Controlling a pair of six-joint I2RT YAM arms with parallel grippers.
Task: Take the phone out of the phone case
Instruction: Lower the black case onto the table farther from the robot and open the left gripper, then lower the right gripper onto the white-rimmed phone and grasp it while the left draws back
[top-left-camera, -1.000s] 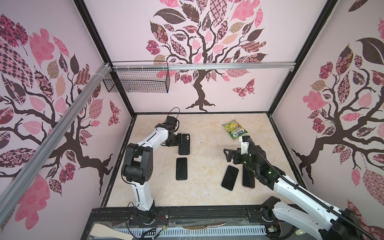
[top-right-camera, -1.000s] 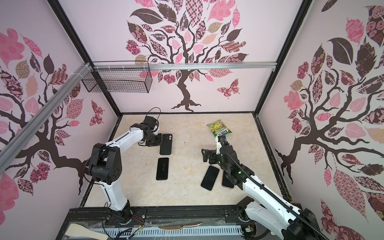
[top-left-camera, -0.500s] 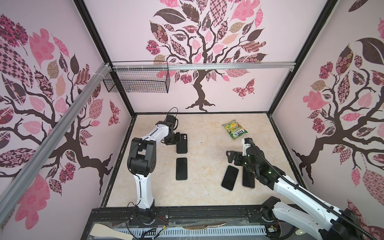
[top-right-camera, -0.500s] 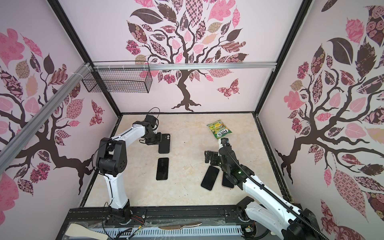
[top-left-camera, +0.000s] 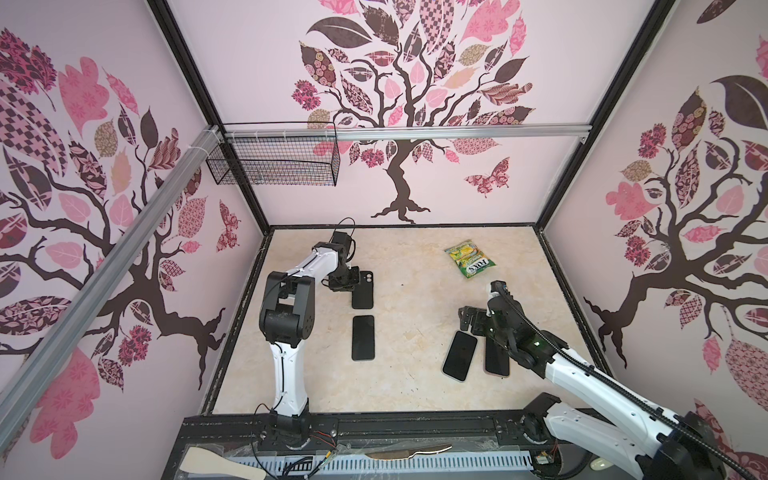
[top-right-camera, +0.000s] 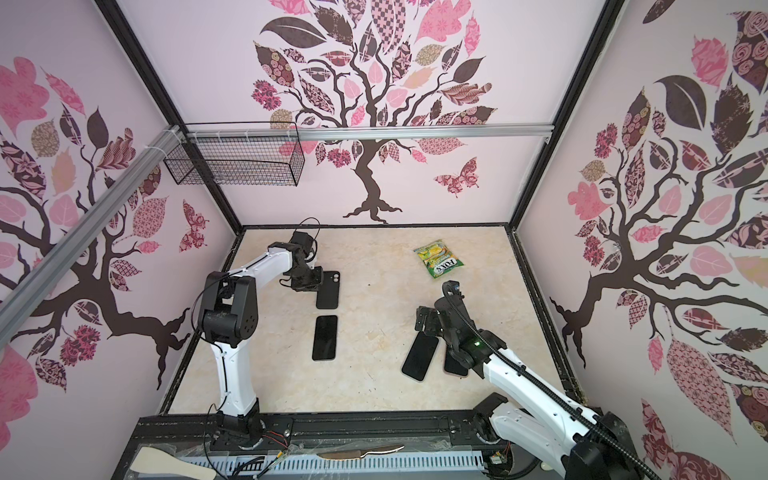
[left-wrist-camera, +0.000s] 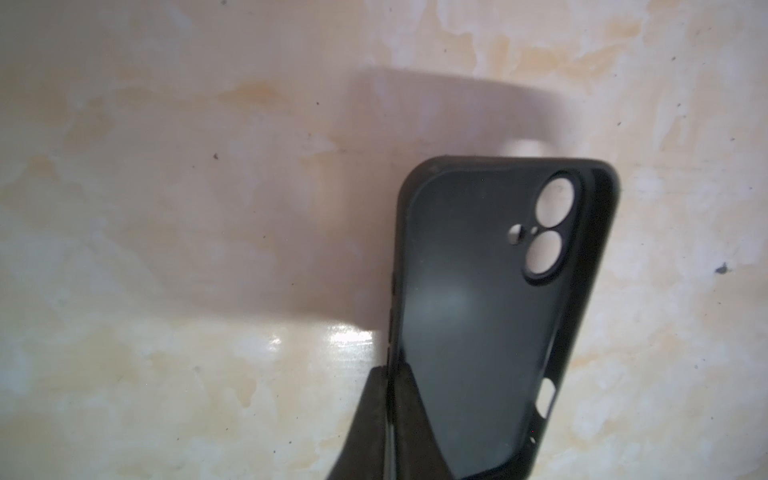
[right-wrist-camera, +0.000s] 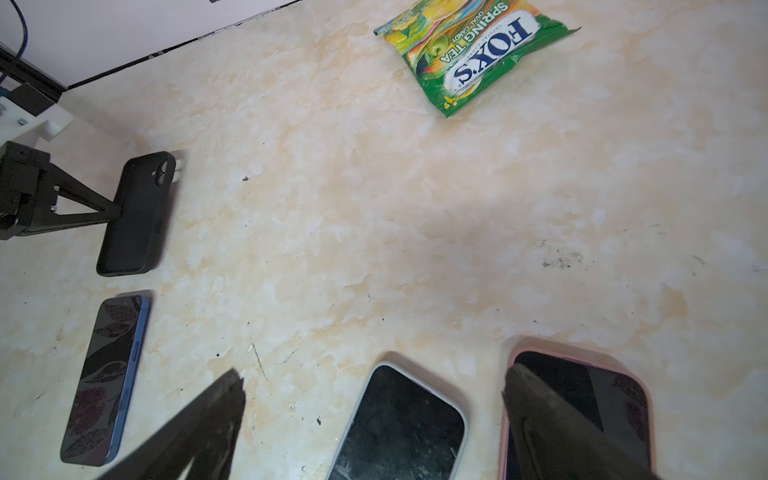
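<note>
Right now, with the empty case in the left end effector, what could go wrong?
1. The left end effector pinches only one side wall of the black case; it may twist loose and strike the blue phone.
2. The open right end effector hangs by the white-cased phone and pink-cased phone, which lie close together; descending could shove both.

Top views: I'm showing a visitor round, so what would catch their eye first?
The pink and brown tree mural covering the back wall, then the bright green candy bag toward the far right of the table. On the left, the left pincer grips the edge of an empty black case.
</note>
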